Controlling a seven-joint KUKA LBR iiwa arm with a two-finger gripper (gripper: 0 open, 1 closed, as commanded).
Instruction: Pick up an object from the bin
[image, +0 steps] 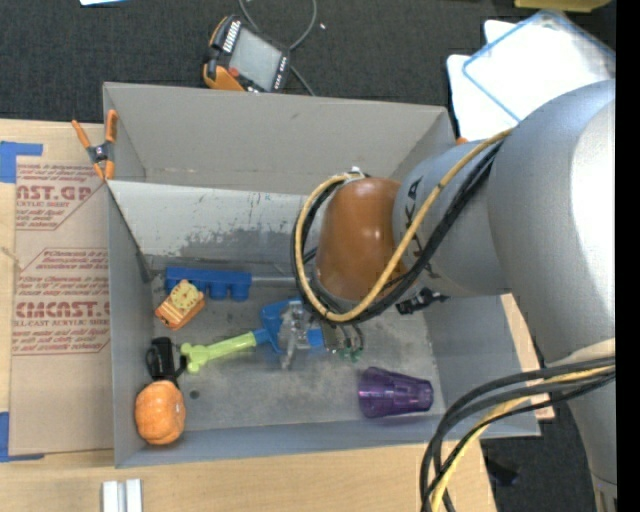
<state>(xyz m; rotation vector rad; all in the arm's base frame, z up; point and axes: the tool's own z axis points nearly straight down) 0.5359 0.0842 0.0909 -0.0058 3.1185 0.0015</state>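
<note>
1. Roughly mid-bin, a small blue toy piece (272, 322) lies on the floor, at the right end of a lime-green handle (222, 349) that stretches off to the left.
2. The gripper (295, 340) is down at the blue piece's right side, touching it or just above it; I cannot tell how far it is open or whether it has hold of anything.
3. Above it sits the arm's orange wrist cover (358, 245), ringed by cables.
4. A purple cup (395, 392) lies on its side to the front right, apart from the gripper.
5. A blue block (208, 283) and a yellow-and-orange chunk (180, 303) lie to the back left.
6. A small black thing (160, 358) touches the handle's left end; an orange ball (160, 413) sits in the grey bin's (270, 130) front-left corner.
</note>
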